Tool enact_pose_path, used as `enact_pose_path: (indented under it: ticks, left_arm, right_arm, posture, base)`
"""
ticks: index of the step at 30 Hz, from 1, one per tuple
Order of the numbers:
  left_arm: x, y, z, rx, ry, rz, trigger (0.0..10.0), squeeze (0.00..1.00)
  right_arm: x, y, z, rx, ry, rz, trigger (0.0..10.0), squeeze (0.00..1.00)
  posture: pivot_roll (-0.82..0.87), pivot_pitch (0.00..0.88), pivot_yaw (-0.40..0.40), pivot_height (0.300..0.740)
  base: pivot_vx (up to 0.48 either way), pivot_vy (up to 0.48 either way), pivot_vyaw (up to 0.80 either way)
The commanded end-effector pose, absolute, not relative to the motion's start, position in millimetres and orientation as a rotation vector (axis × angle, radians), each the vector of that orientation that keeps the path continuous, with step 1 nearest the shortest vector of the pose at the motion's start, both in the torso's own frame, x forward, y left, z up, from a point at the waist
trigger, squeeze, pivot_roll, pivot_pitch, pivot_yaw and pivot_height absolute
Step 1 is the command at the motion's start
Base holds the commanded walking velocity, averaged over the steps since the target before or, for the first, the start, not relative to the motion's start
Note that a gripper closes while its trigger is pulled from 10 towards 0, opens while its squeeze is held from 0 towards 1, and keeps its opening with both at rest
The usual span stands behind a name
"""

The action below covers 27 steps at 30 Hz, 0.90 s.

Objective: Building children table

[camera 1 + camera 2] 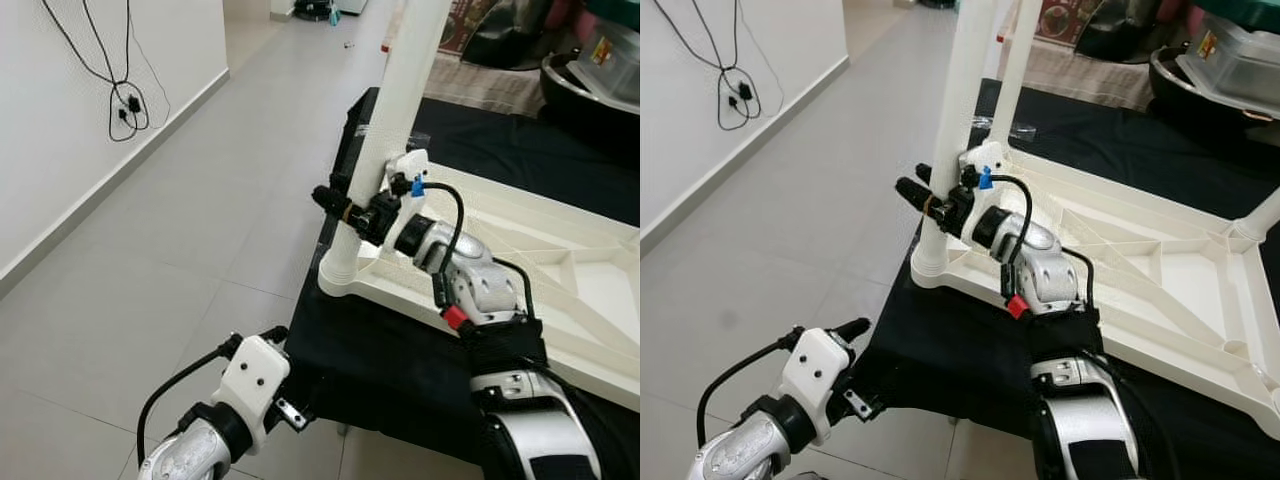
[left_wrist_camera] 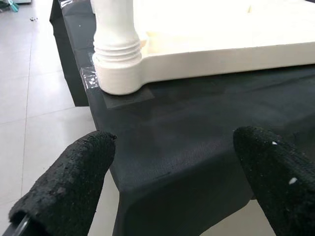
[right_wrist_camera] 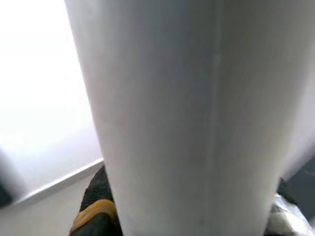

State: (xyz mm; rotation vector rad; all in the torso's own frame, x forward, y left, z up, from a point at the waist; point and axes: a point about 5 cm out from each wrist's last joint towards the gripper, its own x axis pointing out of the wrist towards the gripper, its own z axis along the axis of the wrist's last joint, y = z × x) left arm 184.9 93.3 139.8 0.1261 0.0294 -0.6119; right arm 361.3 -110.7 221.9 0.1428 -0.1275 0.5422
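A white plastic children's table top (image 1: 1160, 270) is seen lying upside down on a surface draped in black cloth (image 1: 960, 350), with its ribbed underside facing up. At the corner of the table top nearest the robot's left, a white leg (image 1: 385, 150) stands upright in its round corner socket (image 1: 340, 278), right at the edge of the black cloth. The right gripper (image 1: 930, 200) is clenched around this leg a little above the socket, its black fingers wrapped on either side of the white tube; in the right wrist view the leg (image 3: 187, 118) is pressed close against the camera, with a finger bearing an orange band (image 3: 93, 211) beside it. A second white leg (image 1: 1015, 70) stands at the next corner of the table top, beyond the first, and the foot of a third leg (image 1: 1258, 222) is seen at the far corner on the robot's right. The left gripper (image 1: 275, 338) is held low, in front of the black cloth and below the socket, and is released: in the left wrist view its two padded fingers (image 2: 74, 182) are spread wide apart with nothing between them, pointing toward the socket and the cloth edge. Pale floor tiles (image 1: 200, 250) lie to the left of the table top, and a black cable (image 1: 120, 90) hangs on the white wall beyond them.
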Motion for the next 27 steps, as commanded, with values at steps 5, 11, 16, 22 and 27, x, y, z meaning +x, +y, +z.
enact_pose_path:
  ticks: [5, 11, 16, 22, 27]
  left_arm:
    - [184, 94, 135, 0.132, 0.055, -0.616, 10.0, 0.0]
    - [184, 94, 135, 0.138, 0.053, -0.622, 10.0, 0.0]
    - [184, 93, 136, 0.142, 0.051, -0.624, 10.0, 0.0]
    - [183, 93, 136, 0.134, 0.052, -0.625, 10.0, 0.0]
    - [183, 92, 137, 0.136, 0.05, -0.632, 10.0, 0.0]
  right_arm:
    - [345, -150, 181, 0.227, 0.017, -0.04, 0.0, 0.0]
    - [317, -149, 173, 0.229, -0.016, -0.406, 0.0, 0.0]
    - [313, -139, 176, 0.257, -0.001, -0.432, 0.0, 0.0]
    - [320, -121, 194, 0.266, -0.077, -0.22, 10.0, 1.0]
    - [337, -126, 215, 0.258, -0.235, 0.097, 10.0, 0.0]
  posture:
    - [0.12, 0.139, -0.12, 0.74]
    - [0.13, 0.144, -0.118, 0.74]
    - [0.13, 0.147, -0.119, 0.74]
    - [0.12, 0.155, -0.119, 0.74]
    - [0.13, 0.164, -0.117, 0.74]
  base:
    - [0.0, 0.0, 0.0]
    - [0.0, 0.0, 0.0]
    - [0.0, 0.0, 0.0]
    - [0.0, 0.0, 0.0]
    - [0.0, 0.0, 0.0]
